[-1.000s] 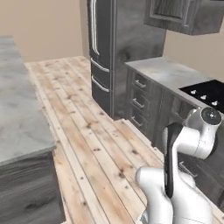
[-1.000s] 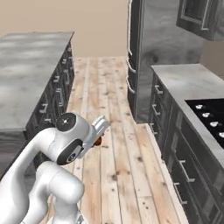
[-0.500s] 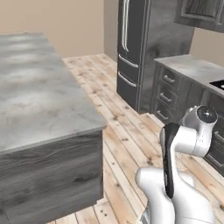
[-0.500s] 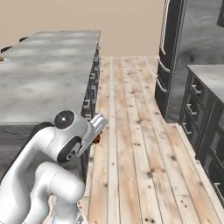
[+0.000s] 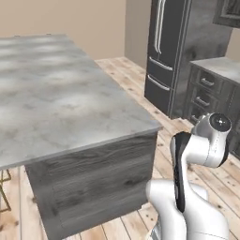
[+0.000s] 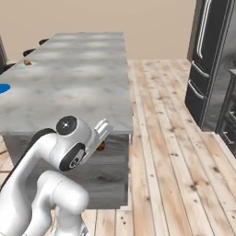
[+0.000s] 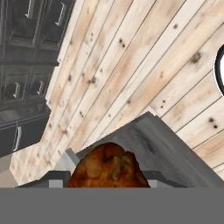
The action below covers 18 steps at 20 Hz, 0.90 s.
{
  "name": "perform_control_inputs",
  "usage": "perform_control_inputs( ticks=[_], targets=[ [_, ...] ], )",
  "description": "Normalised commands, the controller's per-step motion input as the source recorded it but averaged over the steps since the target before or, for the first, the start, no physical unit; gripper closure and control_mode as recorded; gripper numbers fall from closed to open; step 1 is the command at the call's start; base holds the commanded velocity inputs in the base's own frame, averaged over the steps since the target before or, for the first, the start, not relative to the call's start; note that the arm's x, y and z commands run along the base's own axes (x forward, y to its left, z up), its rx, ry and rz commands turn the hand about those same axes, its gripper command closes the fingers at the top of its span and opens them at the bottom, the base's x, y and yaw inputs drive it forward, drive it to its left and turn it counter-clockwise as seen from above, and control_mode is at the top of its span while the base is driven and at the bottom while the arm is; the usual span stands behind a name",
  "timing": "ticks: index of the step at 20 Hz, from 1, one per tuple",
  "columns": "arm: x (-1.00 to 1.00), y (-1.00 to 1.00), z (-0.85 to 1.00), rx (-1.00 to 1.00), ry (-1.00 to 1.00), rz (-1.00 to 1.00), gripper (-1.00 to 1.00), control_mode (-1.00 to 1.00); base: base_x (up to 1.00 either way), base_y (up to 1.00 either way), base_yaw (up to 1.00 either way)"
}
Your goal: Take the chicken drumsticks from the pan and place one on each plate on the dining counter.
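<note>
Marbled grey stone now dominates both base views: the dining counter [image 5: 61,98] has swung in close, where a second ago the views looked down the plank floor at the fridge and cabinets. That's the base turning and driving, not the furniture moving. Read: transport leg, pan left behind, approach to the counter nearly done.

Gripper [image 6: 102,138] is clenched on a chicken drumstick [image 7: 107,168], carried low beside the counter's near end, under the slab's lip. From the right base camera just an orange-brown bit pokes out past the white hand. In the hand camera the plump end sits between the fingers, knobbly and glossy golden-brown.

On the counter, relative to its near end: blue plate [image 6: 3,87] at the left edge, flat and saturated, mostly cut off by the frame. Farther along that edge, a small brown lump [image 6: 27,61], maybe the other drumstick on the pale plate, too small to confirm.

Counter top is smooth with a thin square edge; the body below is dark wood-grain panel. Floor [image 6: 170,138] is pale knotty planks. Fridge [image 5: 176,47] is dark brushed metal with long bar handles.

Next needs a lift over the slab edge, then a reach toward the blue plate.
</note>
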Motion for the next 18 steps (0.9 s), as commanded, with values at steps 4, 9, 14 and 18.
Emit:
perform_control_inputs(
  ticks=[4, 9, 14, 18],
  targets=[
    [0.00, 0.00, 0.00, 0.00, 0.00, 0.00, 1.00, 1.00, 0.53, 1.00, -0.01],
    [0.00, 0.00, 0.00, 0.00, 0.00, 0.00, 1.00, 1.00, 0.36, 1.00, 0.00],
    [0.00, 0.00, 0.00, 0.00, 0.00, 0.00, 1.00, 1.00, 0.00, 1.00, 0.00],
    [0.00, 0.00, 0.00, 0.00, 0.00, 0.00, 1.00, 1.00, 0.00, 1.00, 0.00]
  ],
)
